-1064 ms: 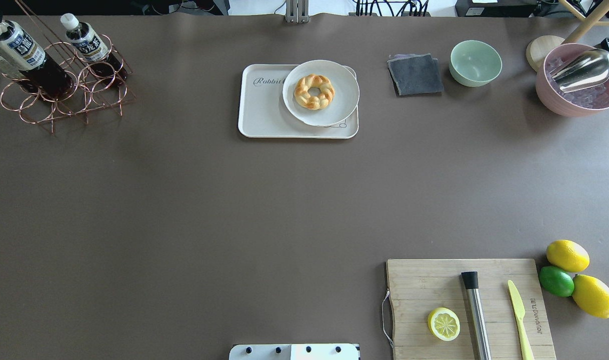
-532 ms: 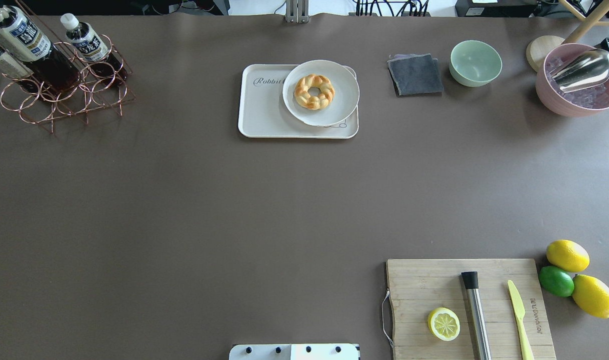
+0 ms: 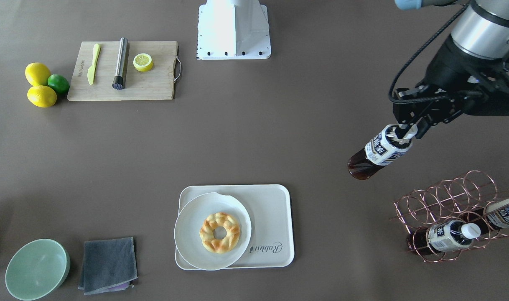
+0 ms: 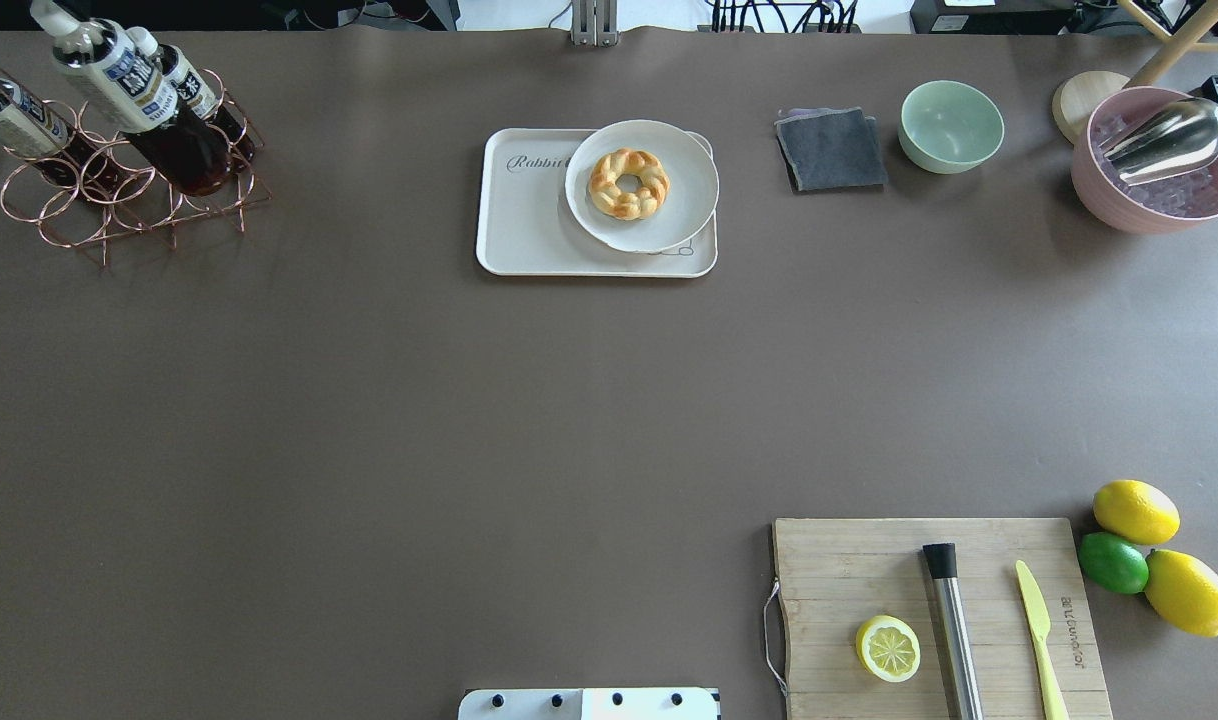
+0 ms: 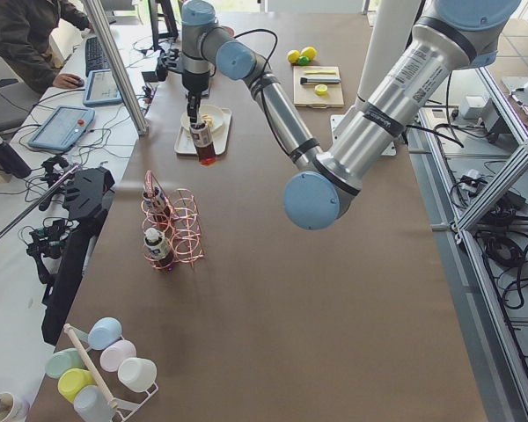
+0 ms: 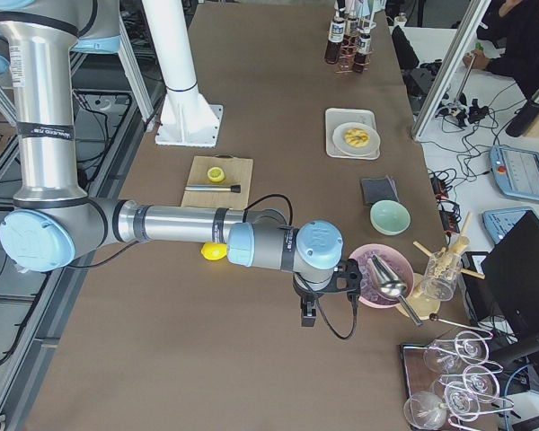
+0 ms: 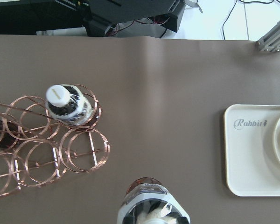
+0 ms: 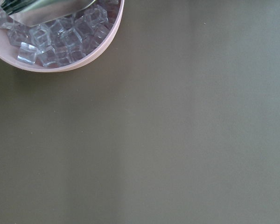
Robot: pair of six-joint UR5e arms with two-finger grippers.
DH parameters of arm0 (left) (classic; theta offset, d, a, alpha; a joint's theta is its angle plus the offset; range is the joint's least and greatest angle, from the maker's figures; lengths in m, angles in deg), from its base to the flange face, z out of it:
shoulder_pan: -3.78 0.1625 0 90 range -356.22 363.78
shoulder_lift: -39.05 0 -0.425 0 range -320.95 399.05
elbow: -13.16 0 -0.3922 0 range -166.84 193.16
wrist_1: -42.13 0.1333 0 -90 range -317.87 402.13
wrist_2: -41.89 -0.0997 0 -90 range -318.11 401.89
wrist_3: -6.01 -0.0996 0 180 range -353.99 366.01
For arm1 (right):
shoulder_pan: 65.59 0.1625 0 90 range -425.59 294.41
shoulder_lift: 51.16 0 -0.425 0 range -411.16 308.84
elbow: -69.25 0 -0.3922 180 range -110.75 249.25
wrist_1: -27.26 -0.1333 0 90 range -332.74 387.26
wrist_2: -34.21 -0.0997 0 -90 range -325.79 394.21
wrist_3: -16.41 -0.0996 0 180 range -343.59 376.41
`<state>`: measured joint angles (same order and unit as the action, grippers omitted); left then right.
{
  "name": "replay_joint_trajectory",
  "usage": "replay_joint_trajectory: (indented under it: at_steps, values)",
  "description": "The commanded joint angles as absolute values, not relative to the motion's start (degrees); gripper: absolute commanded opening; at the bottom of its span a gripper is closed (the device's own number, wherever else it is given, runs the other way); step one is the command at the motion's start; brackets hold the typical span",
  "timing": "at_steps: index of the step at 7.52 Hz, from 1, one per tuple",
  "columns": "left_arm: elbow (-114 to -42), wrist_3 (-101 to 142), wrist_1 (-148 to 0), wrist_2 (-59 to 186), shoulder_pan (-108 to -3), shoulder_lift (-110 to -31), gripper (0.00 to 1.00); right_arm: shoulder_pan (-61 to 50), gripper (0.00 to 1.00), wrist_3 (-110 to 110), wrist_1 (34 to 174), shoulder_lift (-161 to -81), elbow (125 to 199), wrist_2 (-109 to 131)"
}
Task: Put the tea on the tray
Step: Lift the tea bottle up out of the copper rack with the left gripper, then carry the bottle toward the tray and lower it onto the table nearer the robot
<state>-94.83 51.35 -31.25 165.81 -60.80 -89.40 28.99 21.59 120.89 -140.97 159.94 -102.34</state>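
Observation:
The tea is a small bottle of dark brown liquid with a white-and-blue label. It hangs tilted above the table, and my left gripper is shut on its white-capped neck. The same tea shows in the overhead view beside the copper wire rack; the gripper is out of that view. The cream tray marked "Rabbit" lies well off toward the table's middle, seen as tray from the left wrist. My right gripper shows only in the exterior right view, near the pink bowl; I cannot tell whether it is open or closed.
Two more bottles lie in the rack. A white plate with a braided pastry covers half the tray. A wooden board, lemons, green bowl, grey cloth and ice bowl stand elsewhere.
The held tea has moved to the right in the overhead view, away from the rack's left end and across the rack toward the tray side. Nothing else moved.

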Motion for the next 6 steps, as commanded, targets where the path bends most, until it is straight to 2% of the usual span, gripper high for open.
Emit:
replay_joint_trajectory:
  at_steps: [1, 4, 6]
  values:
    - [-94.95, 60.48, -26.97, 157.69, -49.87, -97.59, 0.0, 28.98, 1.0, 21.51, 120.95, -140.72, 159.61, -102.28]
    - [-94.51, 70.41, -22.49, 149.32, -38.71, -105.06, 0.0, 28.89, 1.0, 21.51, 120.95, -140.98, 159.69, -102.63]
    - [-94.86, 76.64, -21.77, 144.22, -32.11, -106.23, 0.0, 28.89, 1.0, 21.51, 120.95, -141.33, 159.69, -102.72]
